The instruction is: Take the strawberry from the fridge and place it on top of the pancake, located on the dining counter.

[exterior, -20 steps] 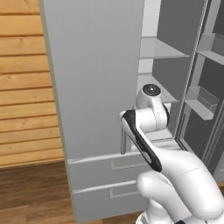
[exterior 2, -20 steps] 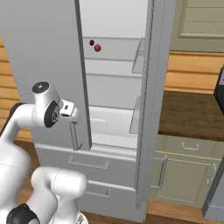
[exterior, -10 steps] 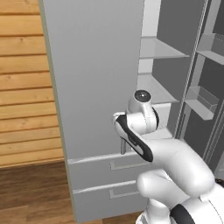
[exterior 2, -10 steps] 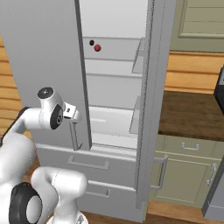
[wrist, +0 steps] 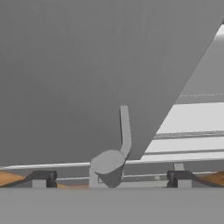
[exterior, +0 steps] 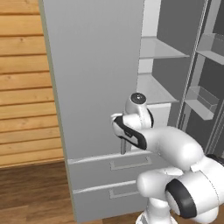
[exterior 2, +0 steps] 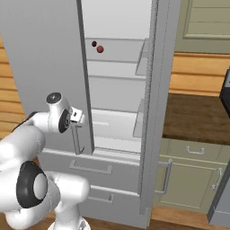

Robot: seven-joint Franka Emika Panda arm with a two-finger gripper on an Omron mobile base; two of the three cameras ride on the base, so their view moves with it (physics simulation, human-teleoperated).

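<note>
Fingertips of the two-finger gripper [wrist: 109, 177] stand wide apart, empty, the slim grey bar handle [wrist: 124, 131] between them. Best to back off the light-grey fridge door [exterior: 94, 78] and reach for the small red strawberry [exterior 2: 100, 49] on an upper pale shelf [exterior 2: 114, 58]. Wood-plank wall [exterior: 24, 87] left; dark-brown countertop [exterior 2: 195, 119] right.

Greys, browns and one spot of red

The fridge [exterior 2: 40, 54] is flat light grey with paler shelves inside — a small red strawberry [exterior 2: 100, 49] beside a darker berry [exterior 2: 94, 44]; the wall [exterior: 22, 87] is honey-brown planks, the cabinets [exterior 2: 188, 175] muted green.
</note>
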